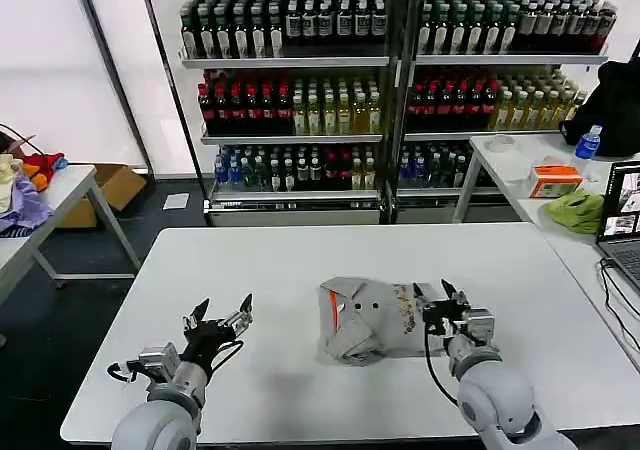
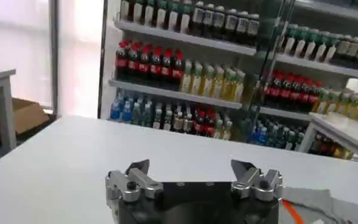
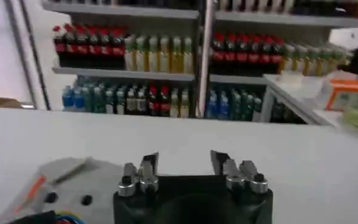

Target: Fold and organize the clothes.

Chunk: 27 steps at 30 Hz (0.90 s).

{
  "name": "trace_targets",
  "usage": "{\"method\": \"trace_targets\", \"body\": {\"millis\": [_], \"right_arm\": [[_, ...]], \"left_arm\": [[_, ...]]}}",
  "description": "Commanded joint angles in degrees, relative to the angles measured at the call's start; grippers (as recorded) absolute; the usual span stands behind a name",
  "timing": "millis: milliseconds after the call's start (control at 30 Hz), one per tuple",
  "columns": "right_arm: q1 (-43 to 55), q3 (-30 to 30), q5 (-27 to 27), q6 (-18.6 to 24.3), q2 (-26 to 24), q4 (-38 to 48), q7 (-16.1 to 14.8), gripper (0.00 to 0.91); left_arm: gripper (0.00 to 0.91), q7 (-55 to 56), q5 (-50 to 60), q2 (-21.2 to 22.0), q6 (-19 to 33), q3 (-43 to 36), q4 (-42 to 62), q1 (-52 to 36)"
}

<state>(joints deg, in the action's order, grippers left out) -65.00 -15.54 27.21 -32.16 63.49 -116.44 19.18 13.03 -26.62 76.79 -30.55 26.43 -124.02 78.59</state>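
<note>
- Where the white rectangular surface (image 1: 300, 270) spreads before the robot, a light grey cotton T-shirt (image 1: 372, 320) is seen lying folded into a compact bundle slightly right of its middle, with a strip of orange-red showing along the bundle's left side.
- In the right wrist view the same grey T-shirt (image 3: 51, 185) is found beside the claw body, its dark round spots and an orange streak facing up.
- The right claw (image 1: 432, 292) is held at the right edge of the bundle, just beside or touching the cloth; which of the two cannot be told. Its fingers (image 3: 147, 165) are spread apart, and nothing is gripped between them in the right wrist view (image 3: 183, 163).
- The left claw (image 1: 222, 311) is kept over bare surface, well apart from the shirt on its left side, with its fingers (image 2: 137, 168) set wide apart and nothing between them (image 2: 190, 168).
- A corner of the grey cloth (image 2: 325, 204) with an orange mark is caught in the left wrist view, beside that claw.
- Behind the surface, shelves of bottled drinks (image 1: 290, 100) are ranged along the wall.
- On a side table to the right, a lime-green cloth (image 1: 577, 211) and an orange box (image 1: 553, 180) are placed.
</note>
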Motion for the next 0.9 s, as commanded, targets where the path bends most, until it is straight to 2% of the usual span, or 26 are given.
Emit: {"method": "trace_targets", "body": {"millis": [33,167,267,533,900], "right_arm": [[10.69,12.61,-9.38,3.49,5.51,6.83,-3.37,0.907],[12.45,15.45,-11.27,2.85,5.97,10.73,-2.64,0.907],[13.37,16.47,-6.3,-0.95,6.13,11.9,0.02,0.907],[11.09,16.93,-5.92,-1.16,6.84,13.28,2.98,0.907],[7.83,12.88,-6.56,-1.05,8.9,14.46,3.05,0.907]], "left_arm": [[0.907,-0.26,0.41,0.4,0.07,0.72,-2.24,3.3],[0.907,-0.18,0.31,0.03,-0.11,1.63,-3.87,4.56],[0.907,-0.17,0.27,-0.18,-0.24,2.45,-4.85,5.58],[0.907,-0.22,0.58,0.53,0.13,2.85,-5.61,7.93],[0.907,-0.41,0.65,0.24,0.18,2.51,-5.46,8.22]]}}
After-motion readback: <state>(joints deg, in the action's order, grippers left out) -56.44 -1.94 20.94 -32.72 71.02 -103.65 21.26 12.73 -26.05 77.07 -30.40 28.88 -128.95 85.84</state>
